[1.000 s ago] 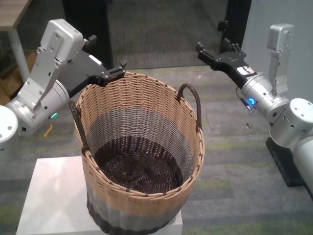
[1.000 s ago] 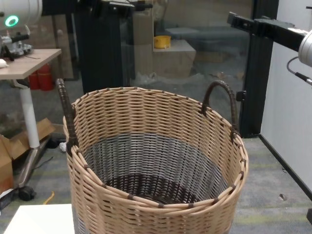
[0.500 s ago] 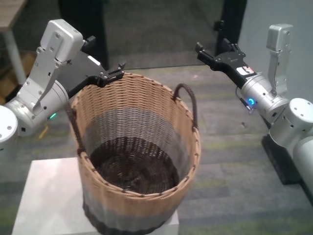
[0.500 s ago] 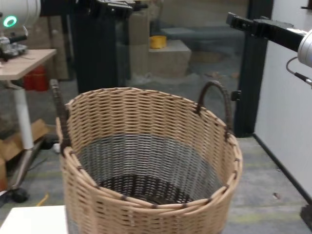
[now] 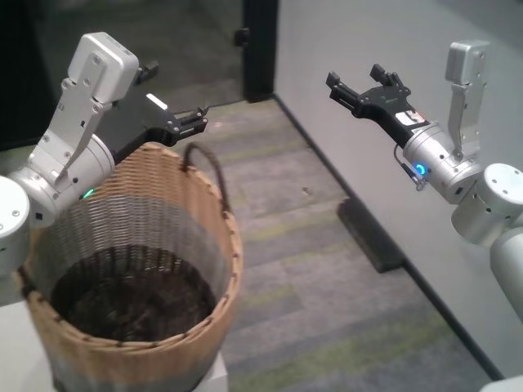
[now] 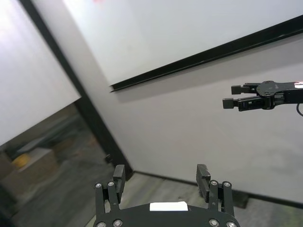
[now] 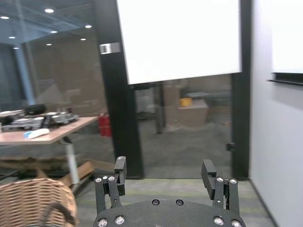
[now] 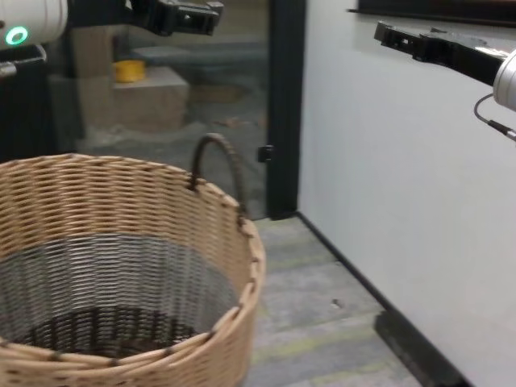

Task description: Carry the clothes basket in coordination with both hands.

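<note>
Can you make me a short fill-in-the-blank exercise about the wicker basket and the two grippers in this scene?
1. Both the left gripper and the right gripper are ____.
2. The round woven wicker basket is held by ____ gripper.
3. In the head view, the basket sits toward the robot's ____ side.
4. Inside, the basket holds ____.

Missing words: open; neither; left; nothing

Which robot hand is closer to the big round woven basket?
The left. The left gripper hovers open just above the far rim of the big round woven wicker basket, near its dark loop handle. The right gripper hangs open far off to the right, over the floor.
</note>
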### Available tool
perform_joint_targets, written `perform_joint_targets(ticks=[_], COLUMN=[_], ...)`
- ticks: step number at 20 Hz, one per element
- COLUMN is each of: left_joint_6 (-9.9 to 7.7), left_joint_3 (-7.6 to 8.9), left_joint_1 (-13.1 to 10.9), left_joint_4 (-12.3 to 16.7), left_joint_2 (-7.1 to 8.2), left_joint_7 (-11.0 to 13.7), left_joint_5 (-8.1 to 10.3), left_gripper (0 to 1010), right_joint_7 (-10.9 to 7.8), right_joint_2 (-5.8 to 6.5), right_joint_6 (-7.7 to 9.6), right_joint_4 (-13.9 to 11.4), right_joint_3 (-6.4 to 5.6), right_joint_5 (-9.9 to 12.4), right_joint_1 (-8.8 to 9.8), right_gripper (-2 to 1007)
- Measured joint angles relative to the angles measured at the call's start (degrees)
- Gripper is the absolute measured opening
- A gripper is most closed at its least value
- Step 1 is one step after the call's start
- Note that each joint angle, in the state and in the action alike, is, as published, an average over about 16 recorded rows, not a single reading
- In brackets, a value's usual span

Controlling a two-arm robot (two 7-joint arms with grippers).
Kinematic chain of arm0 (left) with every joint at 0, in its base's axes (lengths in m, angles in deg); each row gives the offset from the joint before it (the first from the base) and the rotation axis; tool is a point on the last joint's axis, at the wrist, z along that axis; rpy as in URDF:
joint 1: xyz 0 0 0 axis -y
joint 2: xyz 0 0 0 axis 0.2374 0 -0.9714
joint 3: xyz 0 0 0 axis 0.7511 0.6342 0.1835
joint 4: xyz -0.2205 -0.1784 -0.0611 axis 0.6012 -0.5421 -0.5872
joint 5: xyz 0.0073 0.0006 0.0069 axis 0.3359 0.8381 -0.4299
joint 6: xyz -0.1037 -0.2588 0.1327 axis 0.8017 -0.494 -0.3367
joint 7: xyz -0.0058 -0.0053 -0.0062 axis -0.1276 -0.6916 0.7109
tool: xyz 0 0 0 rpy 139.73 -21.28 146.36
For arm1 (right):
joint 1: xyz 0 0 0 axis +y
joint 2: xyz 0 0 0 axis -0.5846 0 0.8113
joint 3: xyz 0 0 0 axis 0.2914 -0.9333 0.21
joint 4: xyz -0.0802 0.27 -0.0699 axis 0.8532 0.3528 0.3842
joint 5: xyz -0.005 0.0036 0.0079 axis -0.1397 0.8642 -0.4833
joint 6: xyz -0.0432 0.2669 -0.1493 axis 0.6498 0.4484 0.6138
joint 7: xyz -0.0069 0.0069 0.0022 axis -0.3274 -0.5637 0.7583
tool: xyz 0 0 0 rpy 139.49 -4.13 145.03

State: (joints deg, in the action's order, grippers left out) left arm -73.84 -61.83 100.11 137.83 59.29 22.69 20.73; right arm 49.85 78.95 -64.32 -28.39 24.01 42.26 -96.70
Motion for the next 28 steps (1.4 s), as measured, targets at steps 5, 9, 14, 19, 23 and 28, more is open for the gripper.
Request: perform_joint_targets(ticks=[5,9,14,19,23,28], left_joint_6=[-0.07,-0.11,-0.14,-0.16,-0.18,-0.19], left_joint_3=[0.0,0.0,0.01,0.01,0.01,0.01], left_joint_1=[0.0,0.0,0.0,0.0,0.0,0.0], left_joint_4=[0.0,0.0,0.1,0.1,0.1,0.1], left_joint_2=[0.02,0.03,0.03,0.04,0.04,0.04], left_joint_7=[0.0,0.0,0.0,0.0,0.0,0.0], left_joint_5=[-0.03,-0.04,-0.05,-0.05,-0.05,-0.05], left_gripper=[1002,1002,1002,1002,1002,1002], right_joint_7=[0.0,0.0,0.0,0.0,0.0,0.0], right_joint_2=[0.01,0.01,0.01,0.01,0.01,0.01], right_joint_6=[0.02,0.03,0.04,0.04,0.04,0.04], right_joint_4=[0.0,0.0,0.0,0.0,0.0,0.0], right_joint_3=[0.02,0.03,0.03,0.03,0.03,0.03], right_joint_5=[0.0,0.0,0.0,0.0,0.0,0.0], right_joint_1=[-0.01,-0.02,-0.02,-0.02,-0.02,-0.02], right_gripper=[1003,1003,1003,1003,1003,1003])
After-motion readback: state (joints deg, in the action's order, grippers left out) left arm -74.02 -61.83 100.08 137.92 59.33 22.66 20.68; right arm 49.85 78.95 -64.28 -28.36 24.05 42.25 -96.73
